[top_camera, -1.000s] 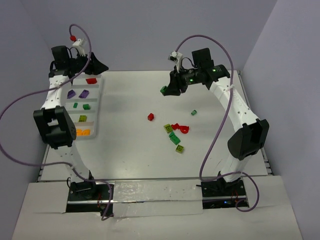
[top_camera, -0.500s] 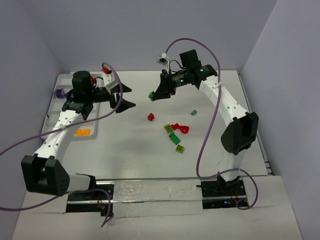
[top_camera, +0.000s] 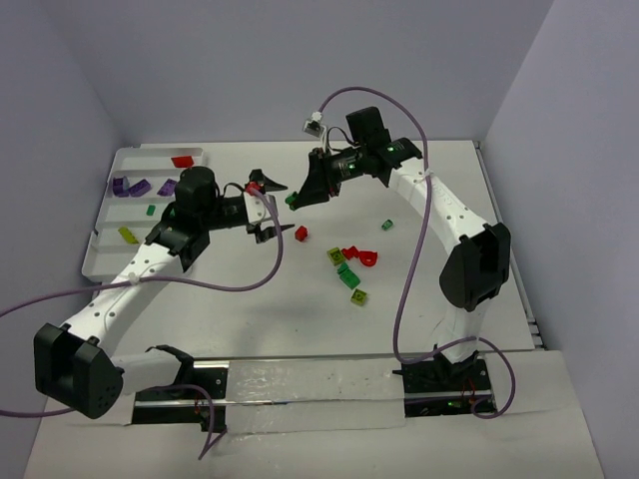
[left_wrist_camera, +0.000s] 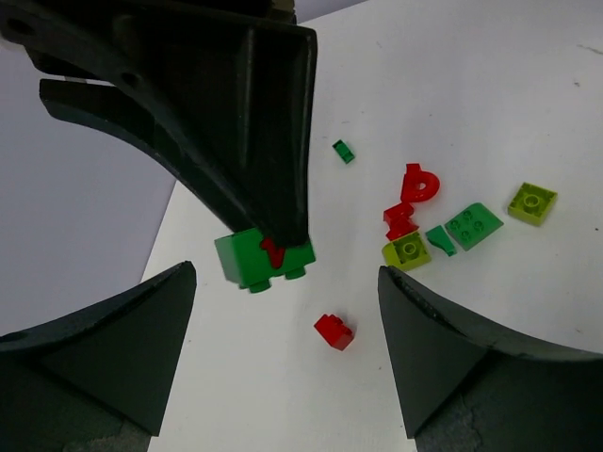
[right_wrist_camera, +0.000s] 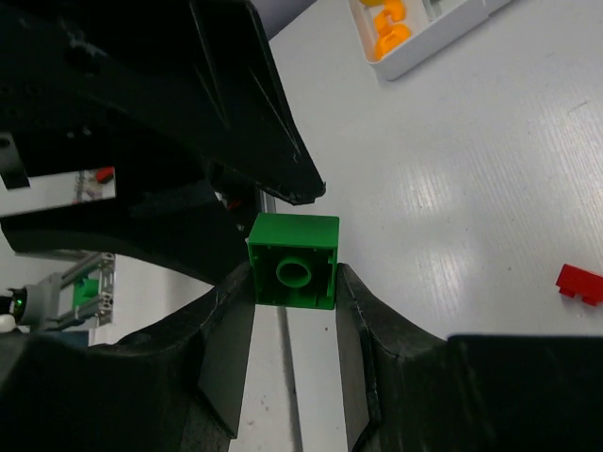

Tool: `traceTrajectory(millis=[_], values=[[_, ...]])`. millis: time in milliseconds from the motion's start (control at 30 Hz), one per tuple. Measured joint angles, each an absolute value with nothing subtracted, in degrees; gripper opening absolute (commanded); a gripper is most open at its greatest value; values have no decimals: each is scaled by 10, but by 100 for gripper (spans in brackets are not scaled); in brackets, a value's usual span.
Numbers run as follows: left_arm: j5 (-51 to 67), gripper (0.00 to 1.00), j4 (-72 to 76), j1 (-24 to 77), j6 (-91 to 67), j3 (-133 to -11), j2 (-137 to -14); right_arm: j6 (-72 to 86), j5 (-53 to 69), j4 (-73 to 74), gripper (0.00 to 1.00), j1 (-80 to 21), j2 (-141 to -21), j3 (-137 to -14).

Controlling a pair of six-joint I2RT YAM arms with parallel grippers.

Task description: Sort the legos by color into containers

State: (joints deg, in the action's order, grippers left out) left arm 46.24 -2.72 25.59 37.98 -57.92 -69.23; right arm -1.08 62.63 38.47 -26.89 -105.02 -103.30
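My right gripper [top_camera: 297, 198] is shut on a dark green brick [top_camera: 292, 199] and holds it above the table, left of centre. In the right wrist view the brick [right_wrist_camera: 294, 261] sits between the fingertips with its hollow underside showing. My left gripper [top_camera: 275, 208] is open and empty, and its jaws point at the right gripper from the left. In the left wrist view the held green brick [left_wrist_camera: 254, 264] hangs just beyond the open gripper [left_wrist_camera: 285, 282]. A small red brick [left_wrist_camera: 334, 331] lies on the table below it, also in the top view [top_camera: 301, 233].
The white tray [top_camera: 105, 261] at far left holds purple [top_camera: 130, 187], red [top_camera: 182, 160], green [top_camera: 151, 211] and lime [top_camera: 128, 235] bricks. Loose red, green and lime bricks [top_camera: 349, 264] lie mid-table. A tiny green one [top_camera: 386, 224] lies to the right. Orange pieces [right_wrist_camera: 391, 33] sit in the tray.
My left arm swung from the tray toward mid-table, its gripper open. My right gripper carried the green brick left to meet it.
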Motion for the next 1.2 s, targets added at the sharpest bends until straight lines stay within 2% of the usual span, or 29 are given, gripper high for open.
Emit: traceTrajectory(millis=[167, 300, 633, 700, 733, 767, 800, 833, 900, 1000, 1200], values=[[420, 83, 4, 284, 365, -576, -692, 74, 624, 327, 0, -269, -1049, -1018], [384, 72, 34, 300, 333, -576, -697, 109, 624, 305, 0, -269, -1049, -1017], [327, 28, 67, 304, 279, -578, -712, 144, 624, 295, 0, -266, -1049, -1012], [320, 8, 67, 306, 274, -578, -712, 147, 624, 295, 2, -265, -1049, -1010], [318, 1, 66, 307, 272, -578, -712, 148, 624, 295, 6, -265, -1049, -1009], [317, 1, 65, 307, 272, -578, -712, 149, 624, 295, 7, -265, -1049, -1009], [315, 0, 64, 307, 272, -578, -712, 150, 624, 295, 38, -264, -1049, -1009], [314, 0, 64, 307, 272, -578, -712, 151, 624, 294, 57, -264, -1049, -1009], [308, 0, 59, 307, 272, -577, -710, 152, 623, 293, 86, -263, -1049, -1009], [299, 0, 34, 294, 271, -568, -699, 151, 619, 289, 98, -250, -1048, -1009], [282, 0, -51, 222, 243, -548, -675, 114, 578, 296, 100, -184, -1047, -1016]])
